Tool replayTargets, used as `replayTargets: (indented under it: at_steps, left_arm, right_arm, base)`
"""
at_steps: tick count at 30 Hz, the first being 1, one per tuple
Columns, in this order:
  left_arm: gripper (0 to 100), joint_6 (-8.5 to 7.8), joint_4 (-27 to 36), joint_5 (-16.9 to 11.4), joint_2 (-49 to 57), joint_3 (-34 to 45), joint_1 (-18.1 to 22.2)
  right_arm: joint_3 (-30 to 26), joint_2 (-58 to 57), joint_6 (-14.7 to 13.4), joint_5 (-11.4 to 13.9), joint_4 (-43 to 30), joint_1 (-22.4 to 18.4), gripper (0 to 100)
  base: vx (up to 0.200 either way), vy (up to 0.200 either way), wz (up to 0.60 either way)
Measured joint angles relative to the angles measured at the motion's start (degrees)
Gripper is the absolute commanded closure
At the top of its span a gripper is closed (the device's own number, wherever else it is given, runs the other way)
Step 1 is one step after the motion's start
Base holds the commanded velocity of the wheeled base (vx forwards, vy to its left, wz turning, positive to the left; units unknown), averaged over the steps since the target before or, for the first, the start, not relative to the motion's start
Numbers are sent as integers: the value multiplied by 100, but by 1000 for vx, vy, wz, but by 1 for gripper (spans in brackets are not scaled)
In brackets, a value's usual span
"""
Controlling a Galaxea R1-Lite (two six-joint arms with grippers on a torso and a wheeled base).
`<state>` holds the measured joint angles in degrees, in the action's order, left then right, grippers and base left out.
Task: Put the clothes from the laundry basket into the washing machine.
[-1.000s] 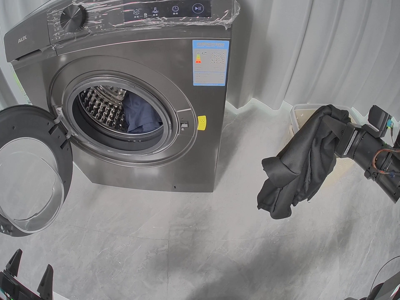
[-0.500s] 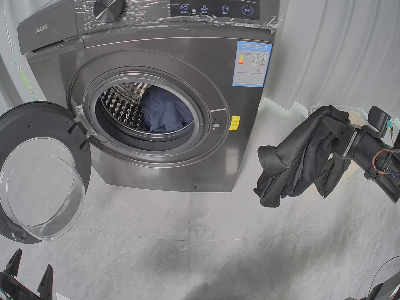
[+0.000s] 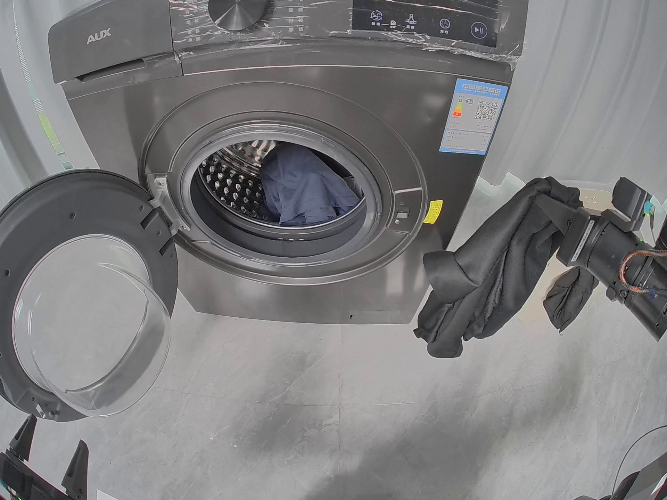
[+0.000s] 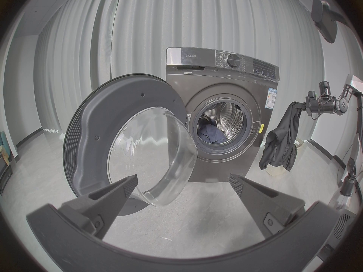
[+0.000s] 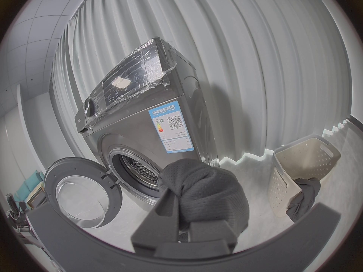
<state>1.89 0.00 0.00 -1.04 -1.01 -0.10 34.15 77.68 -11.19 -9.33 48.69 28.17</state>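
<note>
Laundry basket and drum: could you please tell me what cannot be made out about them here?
- Laundry basket floor: in the right wrist view, hidden by its own near wall; in the head view, covered by the black garment. Whether clothes besides the dark garment hanging over the near rim remain inside cannot be told.
- Drum back: in the head view, hidden behind the blue garment.

Pale pleated curtains [image 3: 590, 71] hang behind a glossy grey marbled floor [image 3: 278, 397].

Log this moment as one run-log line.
right gripper: shut on black fabric garment | left gripper: open | grey metal washing machine: door open, blue cloth in drum | cream perforated laundry basket: on floor
</note>
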Motion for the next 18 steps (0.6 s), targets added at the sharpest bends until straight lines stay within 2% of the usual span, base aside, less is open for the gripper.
replayTargets:
  at_steps: [8,18]
  left_arm:
    - [0,2,2,0,0,0,0]
    - [0,2,0,0,0,0,2]
  right_arm:
    - [-41,18,2,11,6,0,100]
    - [-77,74,2,33,16,-1,100]
  base:
    - [0,0,0]
    - [0,200,0]
